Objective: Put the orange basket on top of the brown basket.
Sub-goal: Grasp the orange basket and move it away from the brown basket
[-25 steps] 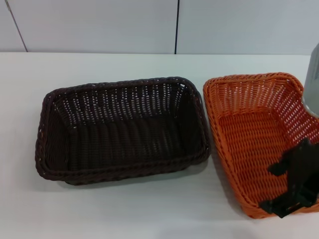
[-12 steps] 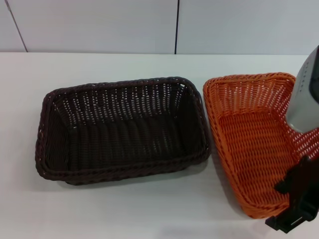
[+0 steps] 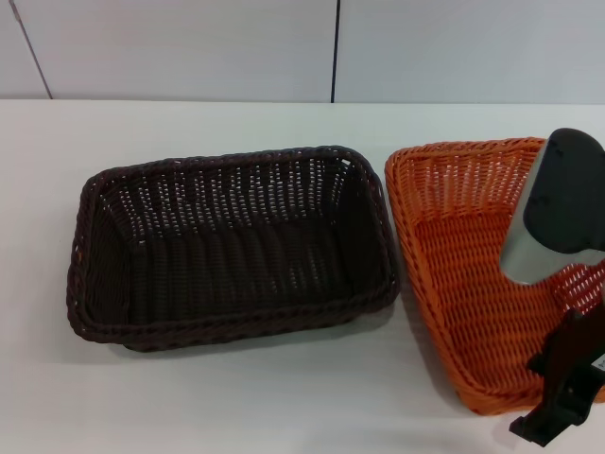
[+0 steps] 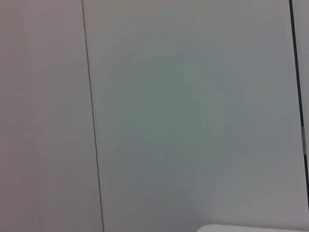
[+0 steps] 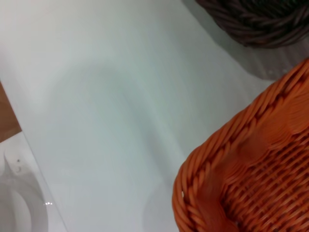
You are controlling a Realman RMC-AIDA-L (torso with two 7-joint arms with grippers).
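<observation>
The orange basket (image 3: 468, 274) sits upright on the white table at the right. The brown basket (image 3: 227, 251) sits just to its left, with a narrow gap between them. Both are empty. My right gripper (image 3: 565, 392) is low near the orange basket's near left corner, by its front rim. Its silver and black forearm (image 3: 558, 203) hangs over the basket's right side. The right wrist view shows the orange basket's braided corner (image 5: 251, 169) close up and a bit of the brown basket's rim (image 5: 256, 19). My left gripper is out of view.
The white table (image 3: 189, 397) stretches in front of and behind the baskets. A pale panelled wall (image 3: 189, 47) stands behind it. The table's edge shows in the right wrist view (image 5: 19, 140). The left wrist view shows only wall (image 4: 193, 121).
My right gripper has moved down from above the orange basket to its front rim, near the left corner. The forearm has swung further into view over the basket. The baskets have not moved.
</observation>
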